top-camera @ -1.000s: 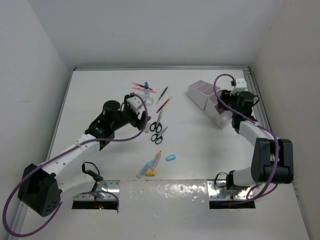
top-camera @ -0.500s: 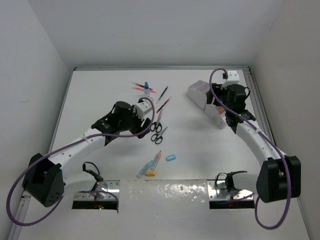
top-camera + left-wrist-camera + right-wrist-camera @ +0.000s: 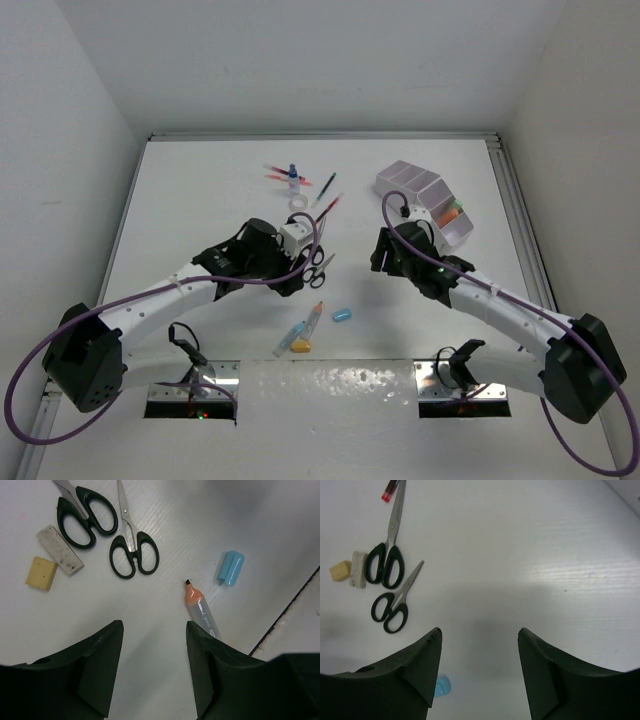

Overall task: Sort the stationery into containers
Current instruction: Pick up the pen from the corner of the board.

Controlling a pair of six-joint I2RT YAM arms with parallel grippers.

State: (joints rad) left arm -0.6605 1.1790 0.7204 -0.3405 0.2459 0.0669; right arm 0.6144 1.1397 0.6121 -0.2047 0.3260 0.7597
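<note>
Here, over the white bench (image 3: pixel 200 190), my two arms lean in toward the same patch of loose stationery. The white stepped organiser (image 3: pixel 405 178) sits at the far right, well apart from the pile, with something orange and green already lying in a compartment toward its near end. My left fingers (image 3: pixel 100 665) stand apart with nothing between them, hanging above bare bench just short of the two black-handled scissors. My right fingers (image 3: pixel 415 672) are likewise spread and empty, facing that pair from the other side. The larger scissors (image 3: pixel 82 517) and the smaller scissors (image 3: pixel 132 552) lie side by side, the small pair's blade running close along the big pair's handle. A pinch on one could, I judge, drag or flip the other. Both are thin and flat on a smooth surface, and a shallow grip may skate off the metal. Nearer my bases lies an orange-tipped marker (image 3: pixel 200 612), with a blue capsule (image 3: pixel 231 567) near its tip. Off to the side, a grey-white eraser (image 3: pixel 60 550) sits just beside a small yellow eraser (image 3: pixel 41 572). The bigger hazard, to my eye, is crowding. With both wrists near one cluster, a reach by either arm could knock the other or scatter the small pieces toward the bench edge.
</note>
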